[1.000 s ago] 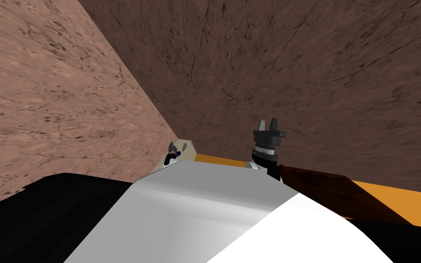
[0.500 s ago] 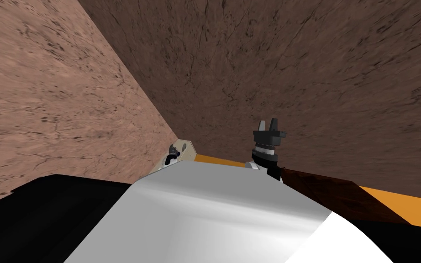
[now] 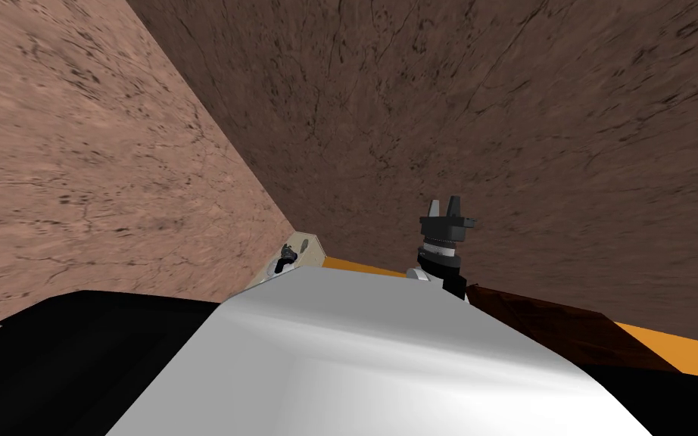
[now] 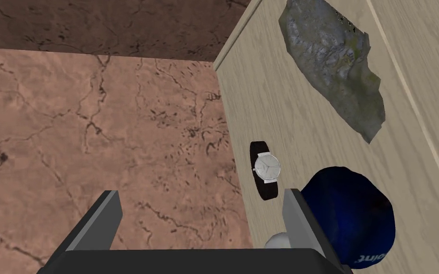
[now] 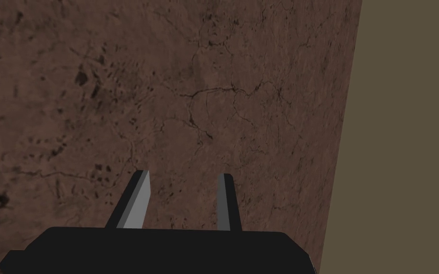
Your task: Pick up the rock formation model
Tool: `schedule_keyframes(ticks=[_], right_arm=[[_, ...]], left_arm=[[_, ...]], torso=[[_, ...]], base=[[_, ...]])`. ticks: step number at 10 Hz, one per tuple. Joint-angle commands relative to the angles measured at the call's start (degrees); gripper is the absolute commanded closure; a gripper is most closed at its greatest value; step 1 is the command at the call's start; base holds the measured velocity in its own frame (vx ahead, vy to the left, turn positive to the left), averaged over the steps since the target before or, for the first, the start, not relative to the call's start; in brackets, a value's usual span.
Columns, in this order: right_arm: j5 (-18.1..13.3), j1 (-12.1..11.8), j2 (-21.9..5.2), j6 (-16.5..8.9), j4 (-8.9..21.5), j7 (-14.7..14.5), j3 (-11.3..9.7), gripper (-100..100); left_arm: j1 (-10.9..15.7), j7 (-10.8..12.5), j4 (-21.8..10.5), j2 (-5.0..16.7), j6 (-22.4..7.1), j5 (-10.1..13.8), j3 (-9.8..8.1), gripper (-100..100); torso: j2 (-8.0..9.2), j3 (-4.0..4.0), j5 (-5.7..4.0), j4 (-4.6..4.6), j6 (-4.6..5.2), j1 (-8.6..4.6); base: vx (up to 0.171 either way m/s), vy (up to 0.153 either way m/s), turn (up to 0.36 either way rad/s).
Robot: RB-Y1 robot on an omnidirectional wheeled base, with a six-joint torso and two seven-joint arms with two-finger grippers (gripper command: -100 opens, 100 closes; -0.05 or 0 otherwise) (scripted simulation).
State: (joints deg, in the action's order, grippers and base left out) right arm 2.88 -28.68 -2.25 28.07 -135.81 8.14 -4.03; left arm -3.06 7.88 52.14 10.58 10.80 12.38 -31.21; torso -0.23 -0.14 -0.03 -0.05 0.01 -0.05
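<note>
Cracked brown walls hem a pale wood cabinet top, where the rock model lies flat beyond a watch and a blue cap. The left gripper hovers spread wide and empty over the cabinet's edge, well short of the rock (an approach step, by the look of it). The next move calls for reaching past watch and cap to straddle the rock. The right gripper hangs raised, fingers parted, holding nothing.
</note>
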Motion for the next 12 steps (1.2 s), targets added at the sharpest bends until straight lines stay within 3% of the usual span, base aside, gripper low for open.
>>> schedule_keyframes(ticks=[1, 5, 8, 12], right_arm=[[0.00, 0.00, 0.00, 0.00, 0.00, 0.00, 0.00, 0], [0.00, 0.00, 0.00, 0.00, 0.00, 0.00, 0.00, 0], [0.00, 0.00, 0.00, 0.00, 0.00, 0.00, 0.00, 0], [0.00, 0.00, 0.00, 0.00, 0.00, 0.00, 0.00, 0]], left_arm=[[0.96, 0.27, -2.43, 0.05, -0.64, 0.19, -0.66, -100], [4.83, 2.10, -9.66, -0.02, -3.51, 1.29, -3.40, -100], [6.03, 2.64, -12.33, -0.04, -4.39, 1.60, -4.15, -100], [10.40, 4.39, -19.36, 0.14, -7.40, 2.51, -6.30, -100]], torso=[[0.00, 0.00, 0.00, 0.00, 0.00, 0.00], [0.01, 0.00, 0.00, 0.00, 0.00, 0.00], [-0.03, -0.02, 0.00, -0.01, 0.00, 0.00], [-0.14, -0.08, -0.01, -0.03, 0.01, 0.01]], base=[[0.041, -0.032, 0.029], [0.058, -0.032, 0.054], [0.057, -0.027, 0.028], [0.085, -0.019, 0.048]])
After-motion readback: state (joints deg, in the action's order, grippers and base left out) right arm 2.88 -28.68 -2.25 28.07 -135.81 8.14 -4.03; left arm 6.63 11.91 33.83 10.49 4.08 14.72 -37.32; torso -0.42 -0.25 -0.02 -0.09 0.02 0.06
